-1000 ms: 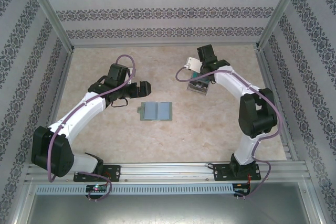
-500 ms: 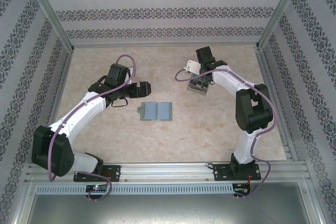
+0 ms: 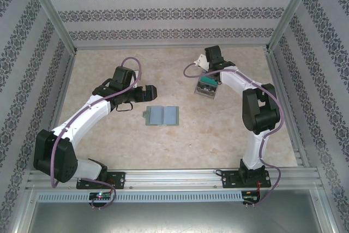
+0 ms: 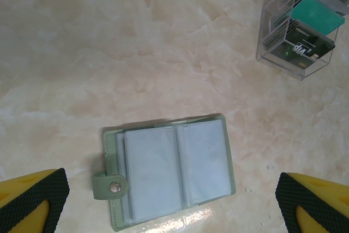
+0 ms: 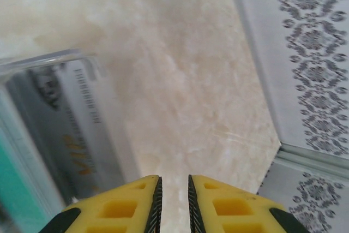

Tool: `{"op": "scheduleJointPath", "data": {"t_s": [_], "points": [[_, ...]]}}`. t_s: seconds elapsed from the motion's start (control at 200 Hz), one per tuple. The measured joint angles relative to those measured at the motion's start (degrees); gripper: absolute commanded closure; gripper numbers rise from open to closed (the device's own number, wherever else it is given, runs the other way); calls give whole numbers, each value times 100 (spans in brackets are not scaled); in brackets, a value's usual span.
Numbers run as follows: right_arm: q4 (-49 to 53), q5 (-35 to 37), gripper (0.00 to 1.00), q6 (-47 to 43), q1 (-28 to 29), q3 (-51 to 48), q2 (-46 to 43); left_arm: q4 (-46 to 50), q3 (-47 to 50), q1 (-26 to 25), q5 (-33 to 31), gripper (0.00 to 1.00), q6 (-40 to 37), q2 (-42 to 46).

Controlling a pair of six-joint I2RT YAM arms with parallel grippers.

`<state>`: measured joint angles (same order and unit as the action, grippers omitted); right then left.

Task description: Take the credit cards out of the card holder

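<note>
The grey-green card holder (image 3: 162, 115) (image 4: 169, 173) lies open and flat at mid-table, and its clear sleeves look empty. My left gripper (image 3: 150, 92) (image 4: 174, 205) hangs wide open above it, one finger on each side, touching nothing. The credit cards (image 4: 313, 17) (image 5: 71, 135) stand in a clear plastic box (image 3: 206, 87) (image 4: 271, 53): a teal one, a dark one and a silvery one. My right gripper (image 3: 211, 76) (image 5: 174, 181) is just beside the box. Its jaws are a narrow gap apart with nothing between them.
The patterned back wall (image 5: 311, 53) and its metal rail are close beyond the right gripper. Bare marble tabletop (image 3: 136, 140) surrounds the card holder. The left arm (image 3: 82, 118) reaches in from the near left.
The right arm's elbow has swung left and its wrist has shifted slightly toward the back wall, still beside the clear box. The left arm and the card holder have not moved.
</note>
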<state>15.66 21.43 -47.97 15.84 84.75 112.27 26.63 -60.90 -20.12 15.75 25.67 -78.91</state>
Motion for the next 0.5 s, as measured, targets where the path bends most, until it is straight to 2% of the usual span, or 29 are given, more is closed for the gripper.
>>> {"op": "scheduleJointPath", "data": {"t_s": [0.11,0.18,0.24,0.38,0.505], "points": [[-94,101,78,251,0,66,-2,0,0,0,0,0,0,4],[-52,72,74,417,0,66,-28,0,0,2,0,0,0,24],[55,-120,70,546,2,50,-103,0,2,4,2,0,0,59],[433,-684,69,688,7,-52,-431,0,24,26,9,0,2,144],[629,-876,67,758,17,-52,-503,0,39,37,28,0,2,175]]}}
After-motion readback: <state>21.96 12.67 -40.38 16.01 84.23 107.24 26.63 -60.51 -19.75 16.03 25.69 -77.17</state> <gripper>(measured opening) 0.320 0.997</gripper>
